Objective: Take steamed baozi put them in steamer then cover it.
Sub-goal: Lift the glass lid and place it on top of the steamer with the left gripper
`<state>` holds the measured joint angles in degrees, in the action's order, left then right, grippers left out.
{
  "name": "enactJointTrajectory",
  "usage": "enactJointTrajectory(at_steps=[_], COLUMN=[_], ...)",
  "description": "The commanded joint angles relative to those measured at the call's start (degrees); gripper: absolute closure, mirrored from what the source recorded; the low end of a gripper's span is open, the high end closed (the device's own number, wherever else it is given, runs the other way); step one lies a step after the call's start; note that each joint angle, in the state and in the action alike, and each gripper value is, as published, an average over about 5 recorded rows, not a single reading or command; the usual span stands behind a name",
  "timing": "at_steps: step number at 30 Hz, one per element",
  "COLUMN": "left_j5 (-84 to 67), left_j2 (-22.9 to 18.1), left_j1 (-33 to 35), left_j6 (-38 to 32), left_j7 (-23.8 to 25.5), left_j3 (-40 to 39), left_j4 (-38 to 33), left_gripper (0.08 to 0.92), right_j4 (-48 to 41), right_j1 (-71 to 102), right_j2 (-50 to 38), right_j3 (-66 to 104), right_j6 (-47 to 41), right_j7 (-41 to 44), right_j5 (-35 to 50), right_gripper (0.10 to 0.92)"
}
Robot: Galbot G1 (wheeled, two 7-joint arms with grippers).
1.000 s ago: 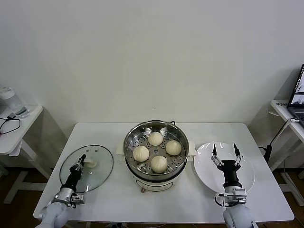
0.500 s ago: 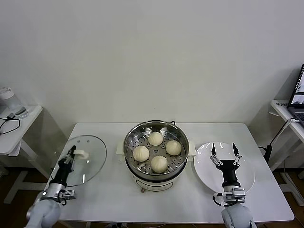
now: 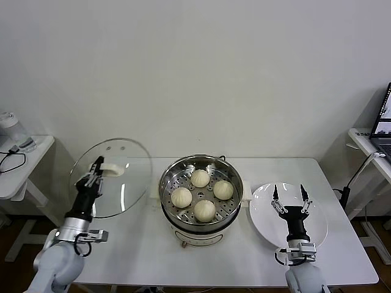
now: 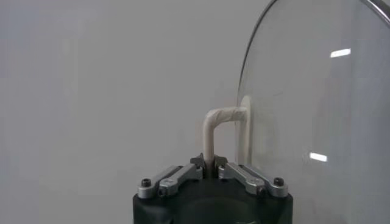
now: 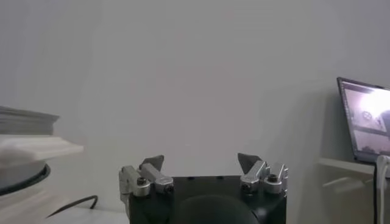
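Note:
Four cream-white baozi (image 3: 203,209) lie on the perforated tray inside the steel steamer (image 3: 168,171) at the table's middle. My left gripper (image 3: 96,168) is shut on the white handle (image 4: 214,125) of the glass lid (image 3: 122,183) and holds the lid tilted up in the air, left of the steamer. In the left wrist view the lid (image 4: 317,103) stands on edge beside the handle. My right gripper (image 3: 288,194) is open and empty above the white plate (image 3: 263,223), right of the steamer; it also shows open in its own wrist view (image 5: 200,163).
A side table (image 3: 15,171) with a jar and cables stands at the far left. Another table with a laptop (image 3: 383,125) stands at the far right. The steamer's white side handle (image 5: 36,146) shows in the right wrist view.
My left gripper has lifted the glass lid off the table, raising it up and tilting it. The right arm has not moved.

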<state>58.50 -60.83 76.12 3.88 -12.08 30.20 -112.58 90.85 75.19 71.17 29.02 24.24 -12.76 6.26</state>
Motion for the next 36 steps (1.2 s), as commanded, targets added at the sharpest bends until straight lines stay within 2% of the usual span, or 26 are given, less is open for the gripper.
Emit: enactJointTrajectory(at_steps=[1, 9, 16, 22, 28, 36], left_j5=[5.2, 9.1, 13.4, 19.6, 23.4, 26.9], left_j2=[-3.2, -8.0, -11.9, -14.7, -17.1, -20.0], left_j1=[-4.1, -9.9, -13.5, -16.6, -18.1, -17.9], left_j6=[13.0, 23.6, 28.6, 31.1, 31.6, 32.4], left_j7=[7.3, 15.7, 20.9, 24.5, 25.2, 26.4], left_j3=[-17.1, -31.1, -37.0, -39.2, -39.7, -38.4], left_j4=[-15.6, -15.5, -10.5, -3.5, 1.6, 4.3], left_gripper=[0.811, 0.811, 0.811, 0.811, 0.811, 0.811], right_j4=[0.0, -0.8, -1.4, -1.9, -2.2, -3.1], right_j1=[0.1, -0.5, -1.4, -1.4, -1.4, -1.9], right_j2=[0.6, 1.4, 2.1, 2.6, 3.1, 3.4], right_j3=[0.2, 0.1, 0.2, 0.6, 0.8, 0.7], right_j6=[-3.4, -6.8, -7.0, -6.7, -6.5, -6.4], right_j7=[-0.6, -0.8, -1.0, -1.0, -0.9, -0.9], right_j5=[-0.8, -1.3, -1.7, -2.0, -2.5, -3.6], right_gripper=[0.203, 0.203, 0.203, 0.203, 0.203, 0.203])
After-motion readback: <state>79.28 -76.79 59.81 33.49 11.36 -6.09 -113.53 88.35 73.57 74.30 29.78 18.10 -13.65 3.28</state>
